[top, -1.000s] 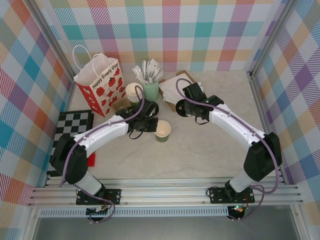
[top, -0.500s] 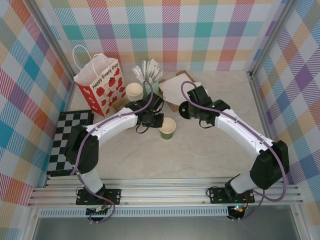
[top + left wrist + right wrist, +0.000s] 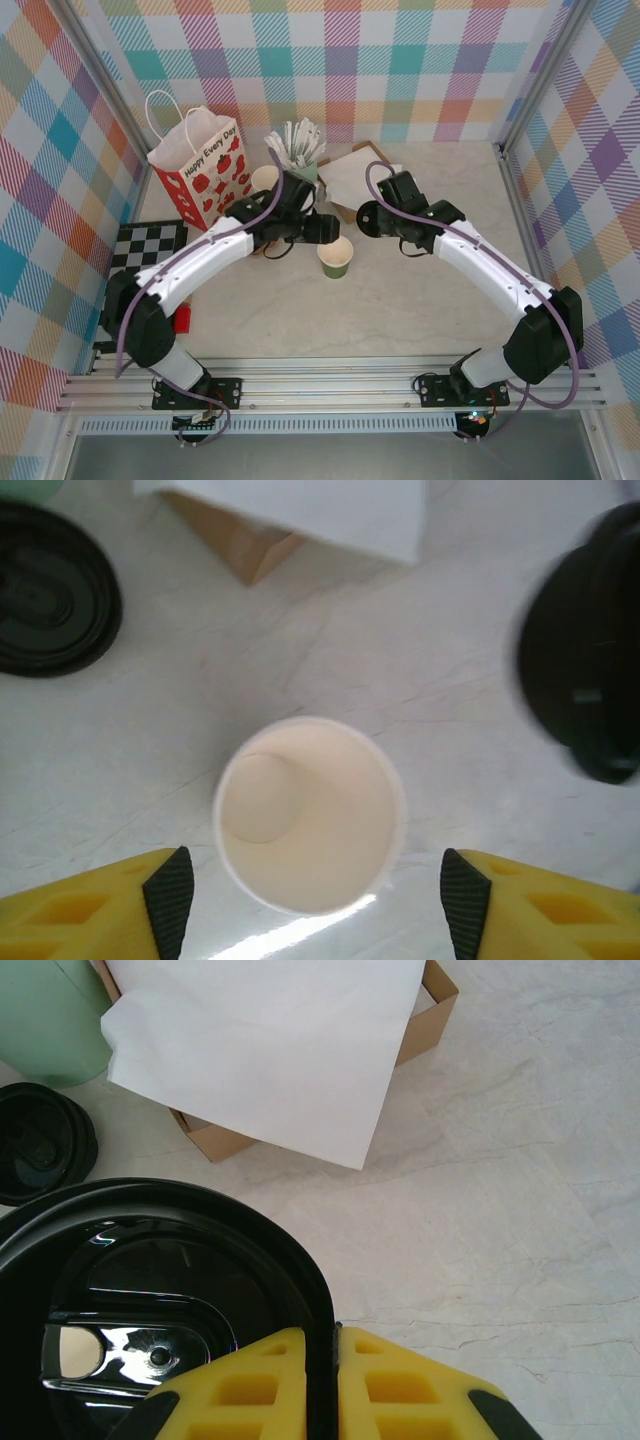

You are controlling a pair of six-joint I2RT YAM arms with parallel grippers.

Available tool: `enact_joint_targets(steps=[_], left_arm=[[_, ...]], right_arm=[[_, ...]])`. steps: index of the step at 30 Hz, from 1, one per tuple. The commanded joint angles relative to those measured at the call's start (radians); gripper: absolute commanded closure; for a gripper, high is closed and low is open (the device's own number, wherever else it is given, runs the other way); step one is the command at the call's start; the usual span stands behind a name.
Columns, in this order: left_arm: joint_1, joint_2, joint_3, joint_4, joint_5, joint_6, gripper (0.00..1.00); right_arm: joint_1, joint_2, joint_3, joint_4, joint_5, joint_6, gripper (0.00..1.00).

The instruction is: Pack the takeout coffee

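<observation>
Cup (image 3: 310, 815): lidless, untouched, just ahead of the spread left tool (image 3: 317, 900)
Lid (image 3: 150, 1300): pinched by its rim in right tool (image 3: 322, 1360)
Risk: crooked press could tip the unheld cup

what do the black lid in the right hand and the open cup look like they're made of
The lid is probably moulded plastic with a glossy black finish: it shows sharp mirror-like highlights and crisp raised ridges. The cup is likely paper: matte cream inside, thin rolled rim, green outside in the top view.
</observation>
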Motion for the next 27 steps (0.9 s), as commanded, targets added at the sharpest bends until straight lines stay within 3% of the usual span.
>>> enact_joint_targets(steps=[1,8,21,27], left_arm=[[-0.013,-0.054,0.017,0.084,0.096,0.003,0.29],[-0.014,0.061,0.118,0.068,0.174,0.017,0.32],[-0.028,0.175,0.198,0.038,0.129,0.022,0.39],[-0.035,0.199,0.214,0.036,0.121,0.024,0.58]], right_arm=[[0.014,0.002,0.046,0.028,-0.021,0.015,0.86],[0.028,0.003,0.067,0.025,-0.034,0.016,0.86],[0.058,0.008,0.081,0.026,-0.038,0.028,0.86],[0.066,0.015,0.088,0.023,-0.037,0.026,0.86]])
